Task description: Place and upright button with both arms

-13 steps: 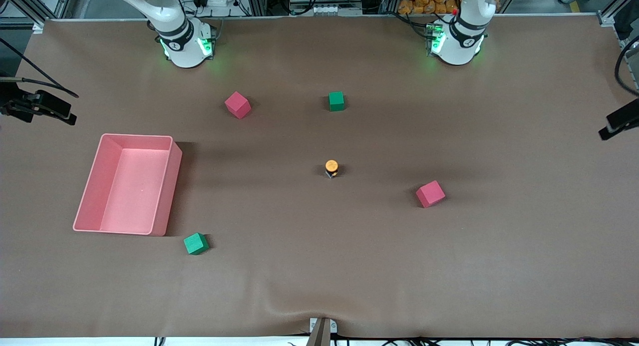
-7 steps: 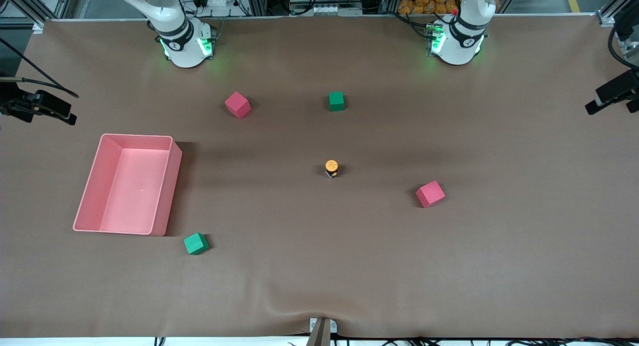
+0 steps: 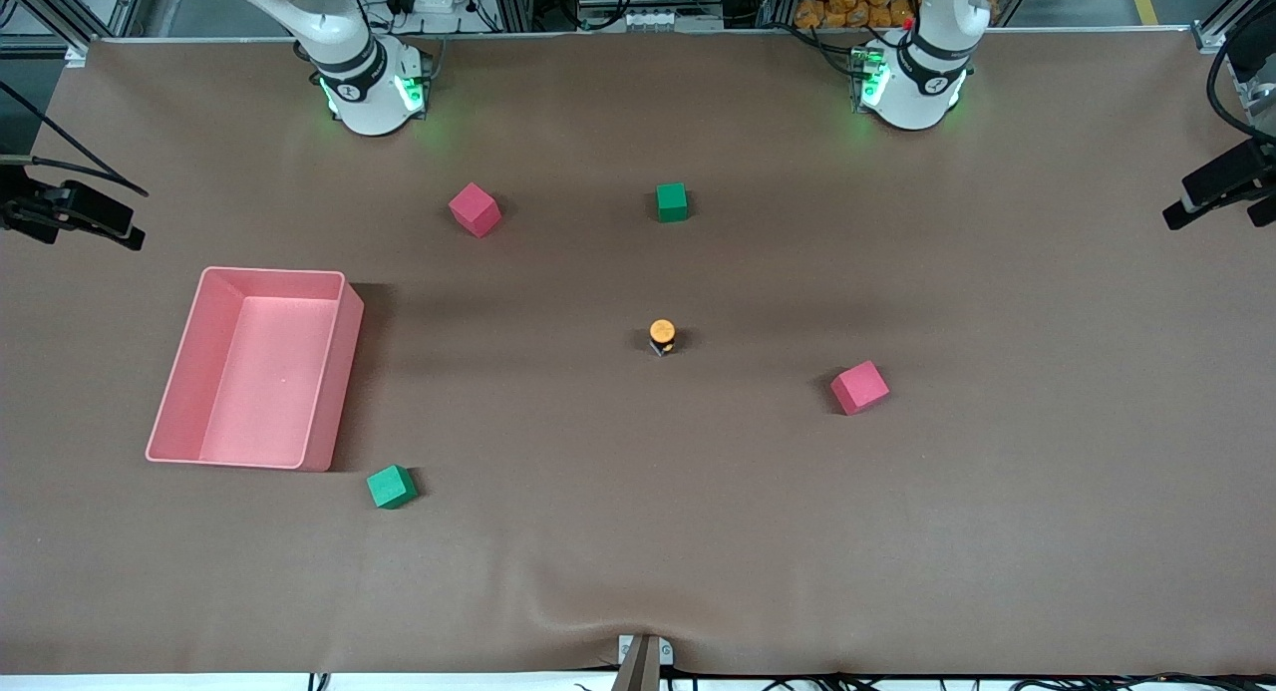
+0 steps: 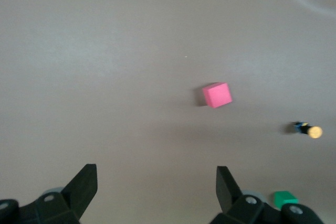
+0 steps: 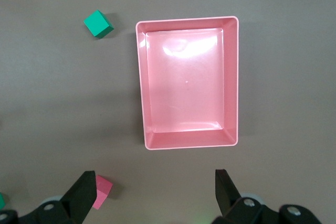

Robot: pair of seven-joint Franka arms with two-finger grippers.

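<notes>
Front view: even, fairly bright overhead light on the brown tabletop (image 3: 997, 531), no hotspots. Soft short shadows fall beside the red cube (image 3: 859, 388) and the button (image 3: 662, 334); broad faint dark bands cross the mid tabletop. Green glow spills from both arm bases (image 3: 374, 93) onto the cloth. Focus is sharp, w/ slight stretch at the corners.

Left wrist view: washed-out, low contrast, soft overall; button is blurred, left claw (image 4: 156, 192) fingers dark and defocused.

Right wrist view: crisper, w/ white glare patch on the pink tray (image 5: 231, 85) floor; right claw (image 5: 155, 195) fingers are near-black silhouettes.
</notes>
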